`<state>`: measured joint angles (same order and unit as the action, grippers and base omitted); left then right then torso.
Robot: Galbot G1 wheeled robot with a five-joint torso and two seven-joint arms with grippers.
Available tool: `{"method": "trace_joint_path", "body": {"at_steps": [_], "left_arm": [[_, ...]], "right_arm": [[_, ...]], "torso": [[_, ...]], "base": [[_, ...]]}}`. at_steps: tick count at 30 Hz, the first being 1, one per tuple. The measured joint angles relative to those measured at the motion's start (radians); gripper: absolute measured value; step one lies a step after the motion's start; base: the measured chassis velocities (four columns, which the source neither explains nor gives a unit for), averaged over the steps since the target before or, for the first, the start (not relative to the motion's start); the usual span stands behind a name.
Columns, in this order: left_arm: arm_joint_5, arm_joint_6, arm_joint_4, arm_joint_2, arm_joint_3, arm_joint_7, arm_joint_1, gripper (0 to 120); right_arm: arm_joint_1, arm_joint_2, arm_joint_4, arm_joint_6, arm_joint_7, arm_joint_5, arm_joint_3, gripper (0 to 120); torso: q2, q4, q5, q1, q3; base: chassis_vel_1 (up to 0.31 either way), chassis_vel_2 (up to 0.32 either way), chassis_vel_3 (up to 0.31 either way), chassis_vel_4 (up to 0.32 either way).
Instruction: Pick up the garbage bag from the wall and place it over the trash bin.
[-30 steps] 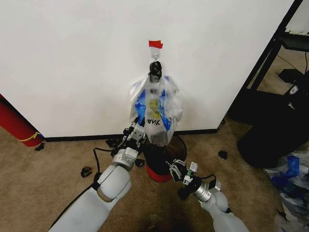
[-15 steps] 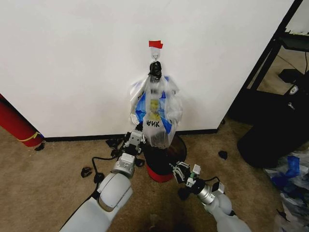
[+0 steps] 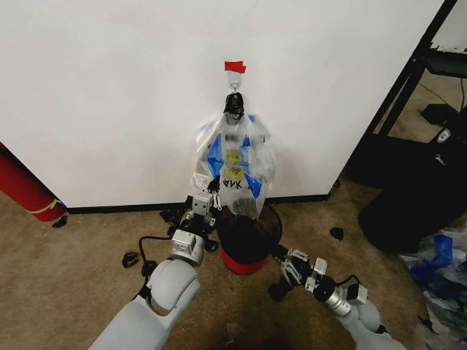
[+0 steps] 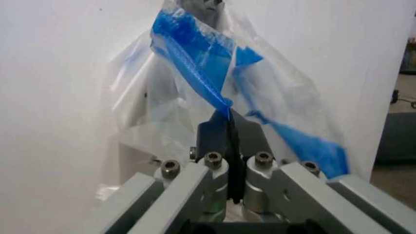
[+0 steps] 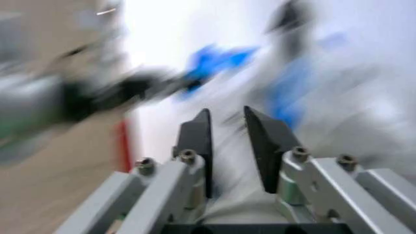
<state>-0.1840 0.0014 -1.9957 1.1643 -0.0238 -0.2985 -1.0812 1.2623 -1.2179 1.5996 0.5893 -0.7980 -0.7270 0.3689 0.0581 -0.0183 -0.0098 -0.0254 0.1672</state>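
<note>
**Where my three cameras look**

My head camera looks down and forward at the wall (image 3: pixel 109 87), with the trash bin (image 3: pixel 248 233) at its foot. My left wrist camera sits close behind its pressed-together fingers (image 4: pixel 215 141), facing the garbage bag (image 4: pixel 195 87), which the head view shares. My right wrist camera is blurred, also facing the bag.

A red cylinder (image 3: pixel 23 188) leans beside brown carpet (image 3: pixel 73 270) strewn with black scraps (image 3: pixel 130 258).

We are seeing our right end effector (image 3: pixel 295 264) drawing back from the bin (image 3: pixel 248 235), now slightly higher and further right above the floor. Our left end effector (image 3: pixel 204 202) is sitting closed on the bag's (image 3: pixel 235 166) lower left edge, pulling it slightly.
</note>
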Motion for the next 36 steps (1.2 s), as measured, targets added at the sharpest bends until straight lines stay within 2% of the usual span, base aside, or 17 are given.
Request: {"method": "trace_joint_path", "body": {"at_steps": [1,4,7,9,13,15,21,31,36], "left_arm": [[0.0,0.0,0.0,0.0,0.0,0.0,0.0,0],[0.008,-0.002,0.002,0.013,0.011,0.002,-0.006,0],[0.021,-0.002,0.006,0.023,0.023,0.003,-0.006,0],[0.022,-0.001,0.009,0.025,0.028,0.003,-0.003,0],[0.027,0.0,0.014,0.035,0.036,0.008,0.007,0],[0.027,0.0,0.014,0.036,0.037,0.009,0.008,0],[0.028,-0.001,0.019,0.039,0.044,0.01,0.016,0],[0.03,-0.001,0.014,0.029,0.048,0.012,0.016,0],[0.031,-0.001,0.007,0.021,0.046,0.012,0.008,0]], "right_arm": [[0.0,0.0,0.0,0.0,0.0,0.0,0.0,22],[-0.046,-0.023,0.049,0.009,0.265,0.107,-0.037,34],[-0.095,-0.04,0.058,-0.001,0.429,0.223,-0.073,48],[-0.114,-0.044,0.054,-0.006,0.459,0.269,-0.082,51],[-0.204,-0.047,-0.017,-0.011,0.475,0.45,-0.109,69],[-0.223,-0.046,-0.037,-0.014,0.475,0.489,-0.12,72],[-0.317,-0.03,-0.102,-0.049,0.521,0.726,-0.151,97],[-0.361,-0.019,-0.102,-0.119,0.598,0.903,-0.165,100],[-0.372,-0.032,-0.101,-0.154,0.651,1.018,-0.156,88]], "torso": [[0.0,0.0,0.0,0.0,0.0],[0.0,0.0005,-0.0002,0.0,0.0],[0.0,0.0002,-0.0001,0.0,0.0],[0.0,0.0004,-0.0001,0.0,0.0],[0.0,0.0002,-0.0001,0.0,0.0],[0.0,0.0003,-0.0001,0.0,0.0],[0.0,0.0002,0.0,0.0,0.0],[0.0,0.0001,0.0,0.0,0.0],[0.0,0.0001,-0.0001,0.0,0.0]], "base": [[0.0,0.0,0.0,0.0],[0.0,0.0,0.0,0.0],[0.0,0.0,0.0,0.0],[0.0,0.0,0.0,0.0],[0.0,0.0,0.0,0.0],[0.0,0.0,0.0,0.0],[0.0,0.0,0.0,0.0],[0.0,0.0,0.0,0.0],[0.0,0.0,0.0,0.0]]}}
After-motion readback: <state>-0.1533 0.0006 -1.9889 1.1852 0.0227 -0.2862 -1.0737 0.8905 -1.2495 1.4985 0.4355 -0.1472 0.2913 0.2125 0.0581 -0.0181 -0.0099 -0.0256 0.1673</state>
